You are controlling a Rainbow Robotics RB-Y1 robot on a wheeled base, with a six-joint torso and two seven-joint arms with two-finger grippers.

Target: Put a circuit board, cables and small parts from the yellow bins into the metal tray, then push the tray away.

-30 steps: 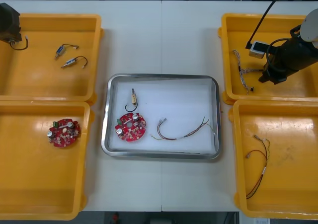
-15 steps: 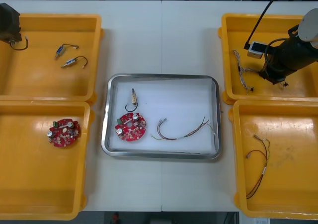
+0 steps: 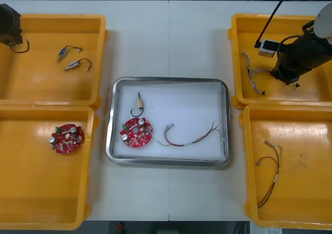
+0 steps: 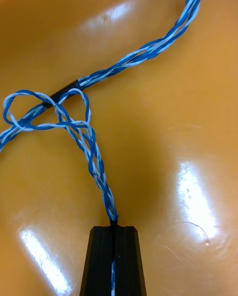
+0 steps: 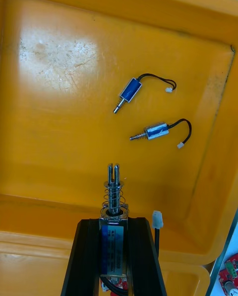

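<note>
Metal tray (image 3: pixel 169 80) holds a circuit board (image 3: pixel 136 132), a red and yellow cable (image 3: pixel 192 137) and a small metal part (image 3: pixel 139 101); another cable looks next.
In the far right yellow bin (image 3: pixel 270 18), the right gripper (image 4: pixel 113 229) has drawn up and back over the last second. Its fingers are clenched on the middle of the twisted blue and white cable (image 4: pixel 94 162), so the pick seems made. Left gripper (image 5: pixel 114 224) waits over the far left bin (image 3: pixel 62 18), grasping a second metal part (image 5: pixel 114 192).
</note>
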